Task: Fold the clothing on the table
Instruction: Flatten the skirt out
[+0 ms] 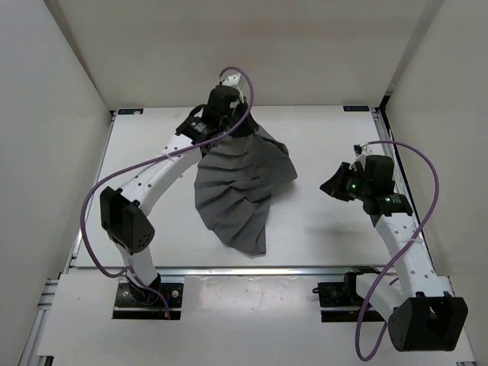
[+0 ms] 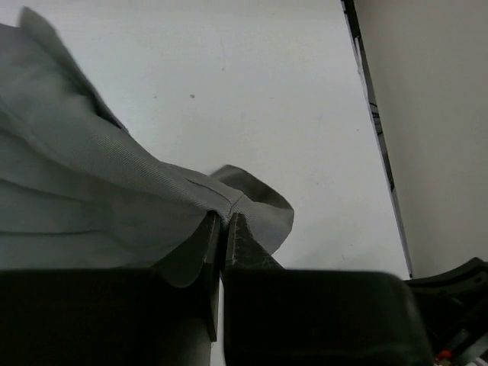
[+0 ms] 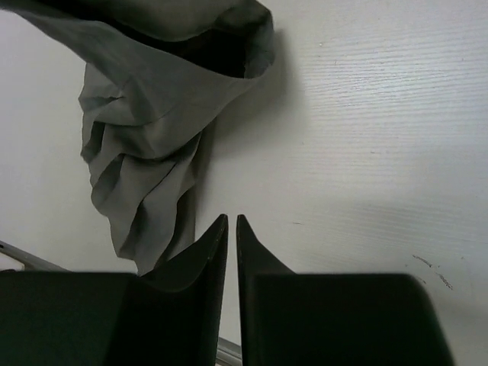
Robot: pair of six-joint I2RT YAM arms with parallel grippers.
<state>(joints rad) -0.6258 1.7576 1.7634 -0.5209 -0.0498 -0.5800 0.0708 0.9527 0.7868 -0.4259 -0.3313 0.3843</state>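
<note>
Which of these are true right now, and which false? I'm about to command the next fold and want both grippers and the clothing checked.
1. The left gripper is shut on an edge of the clothing. True.
2. The right gripper grips the clothing too. False: it holds nothing and hangs over bare table, apart from the fabric.
3. The clothing lies flat and folded. False: it is rumpled into ridges, with one end drawn up toward the left gripper.
4. The clothing's near end rests on the table. True.
</note>
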